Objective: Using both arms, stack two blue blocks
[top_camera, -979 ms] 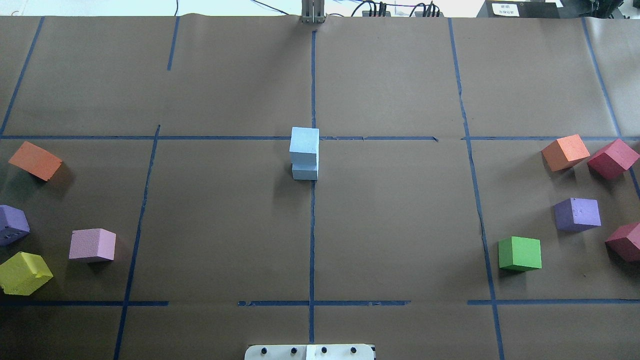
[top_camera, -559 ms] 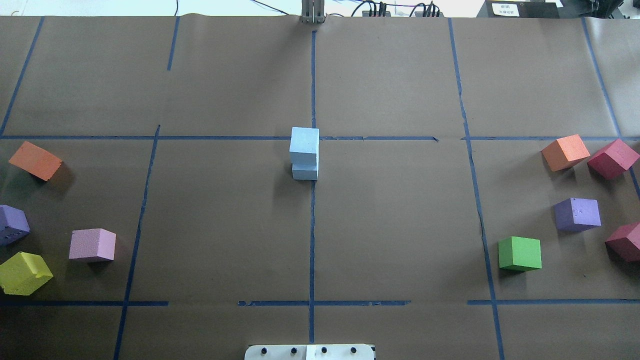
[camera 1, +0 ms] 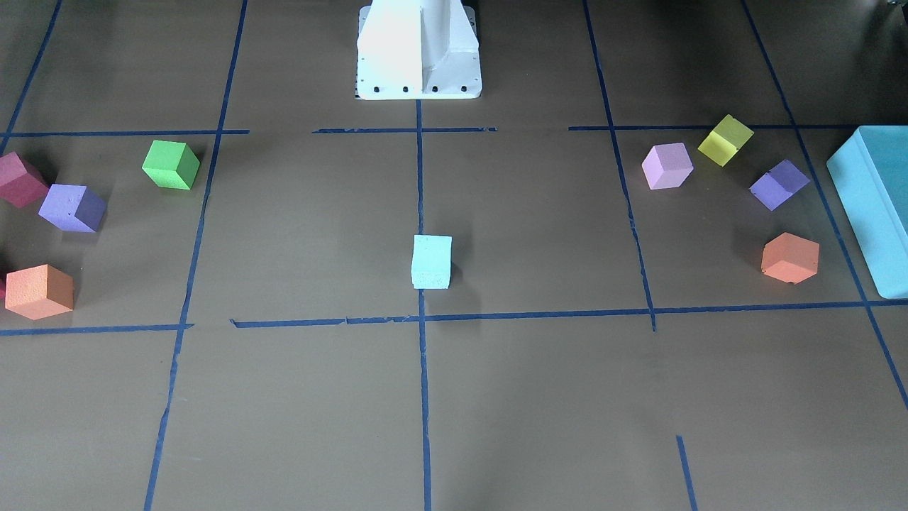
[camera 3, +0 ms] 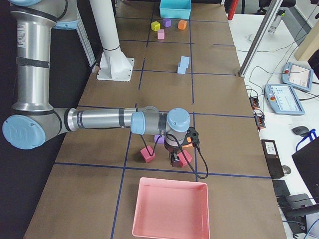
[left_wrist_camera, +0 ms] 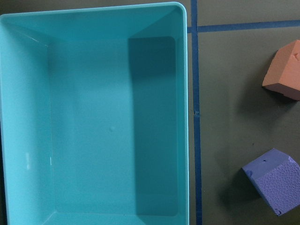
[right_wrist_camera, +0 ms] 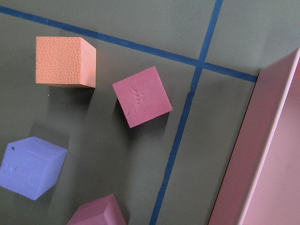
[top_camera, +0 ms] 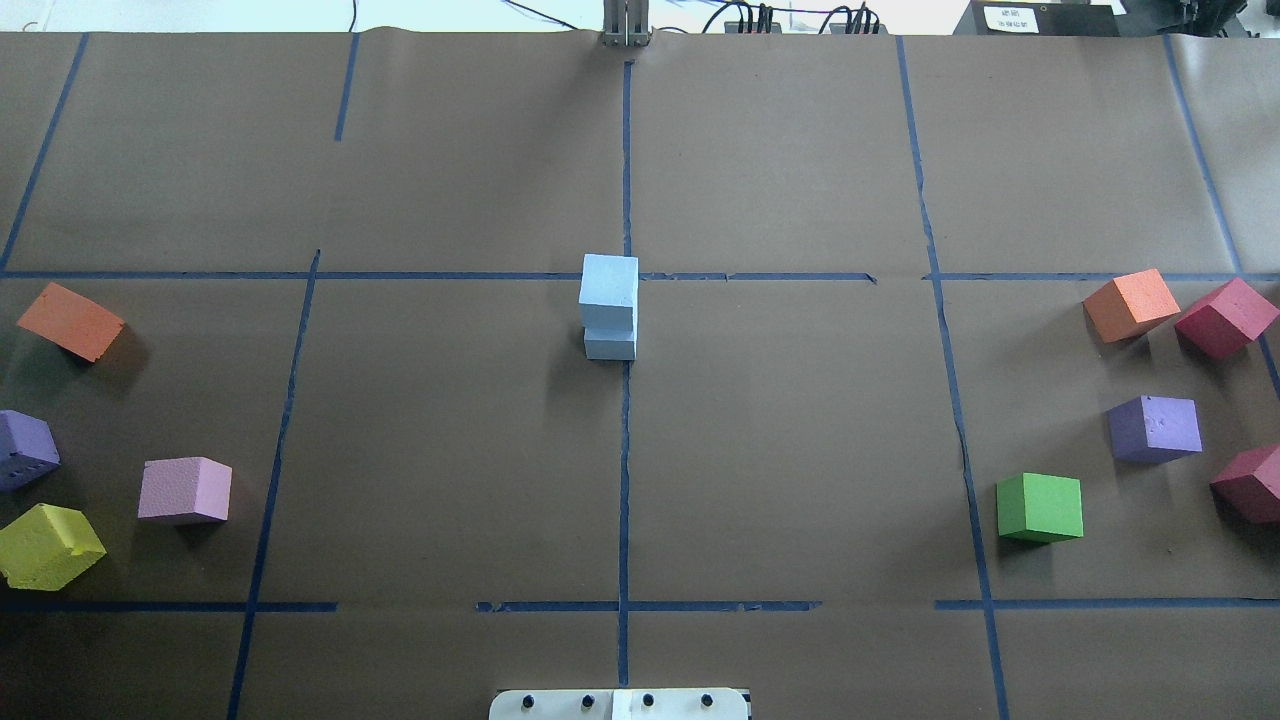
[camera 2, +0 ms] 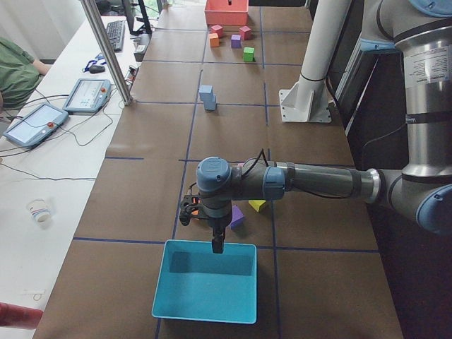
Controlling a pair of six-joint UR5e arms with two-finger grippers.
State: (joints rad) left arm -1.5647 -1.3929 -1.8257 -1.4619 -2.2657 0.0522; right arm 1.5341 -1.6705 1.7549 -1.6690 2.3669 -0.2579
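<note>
Looking from overhead, we find the upper block [top_camera: 609, 283] resting on the lower block [top_camera: 610, 346] at the middle of the table [top_camera: 800, 450]. The pedestal base [top_camera: 620, 704] sits at 6 o'clock from this stack. The left cube group [top_camera: 185, 490], four cubes, lies at 8 to 9 o'clock. The right cube group [top_camera: 1040, 508], five cubes, lies at 3 to 4 o'clock. Both groups are well apart from the stack.

Beyond the left group, at the table's end, stands the left bin [camera 2: 205, 289]. The left end effector [camera 2: 217, 245] hangs over the rim of that bin nearest the cubes. Beyond the right group stands the right bin [camera 3: 169, 211]. The right end effector [camera 3: 175, 160] hangs over the cubes nearest that bin.
</note>
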